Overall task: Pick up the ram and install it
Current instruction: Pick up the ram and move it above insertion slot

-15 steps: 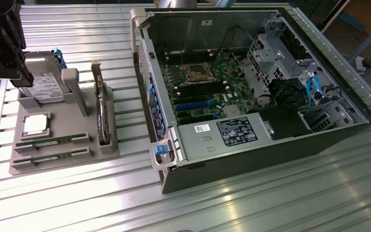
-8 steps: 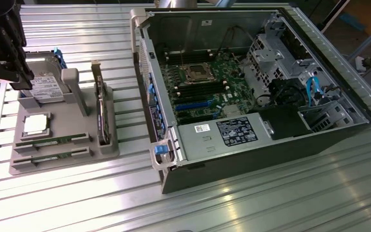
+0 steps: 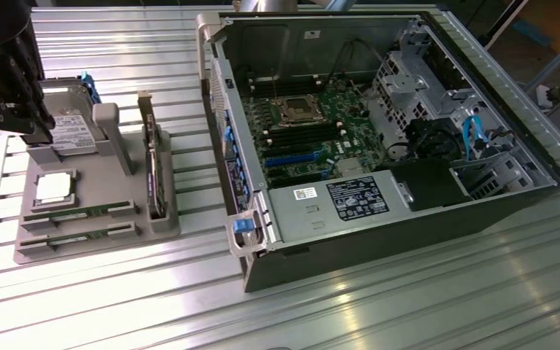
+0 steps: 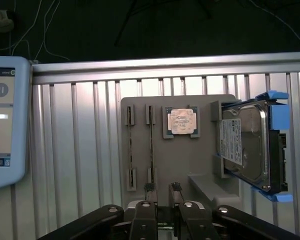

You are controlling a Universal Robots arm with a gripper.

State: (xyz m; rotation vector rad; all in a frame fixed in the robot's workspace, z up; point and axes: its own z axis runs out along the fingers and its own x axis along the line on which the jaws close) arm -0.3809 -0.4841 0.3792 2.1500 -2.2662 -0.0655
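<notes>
Off on the exterior view's left, a grey holder (image 3: 149,226) sits on the slatted metal bench (image 3: 378,306) with several parts on it. A hard drive (image 4: 242,145) in blue brackets takes one corner, and a square CPU chip (image 4: 181,121) lies beside it. A dark expansion card (image 3: 152,171) stands upright along the holder's edge that faces the open computer case (image 3: 358,248). A pale-framed touchscreen (image 4: 5,120) stands off to the holder's other side.

The ram (image 4: 151,145) stands on its long edge, each end caught in a slot, next to the CPU chip. Its long axis runs parallel to a second stick (image 4: 131,145) just beside it at the holder's edge, and crosswise to the expansion card. Its top edge is uncovered.

The gripper (image 4: 163,189) hangs above the holder with its two fingers parted, only the holder's surface showing between them.
</notes>
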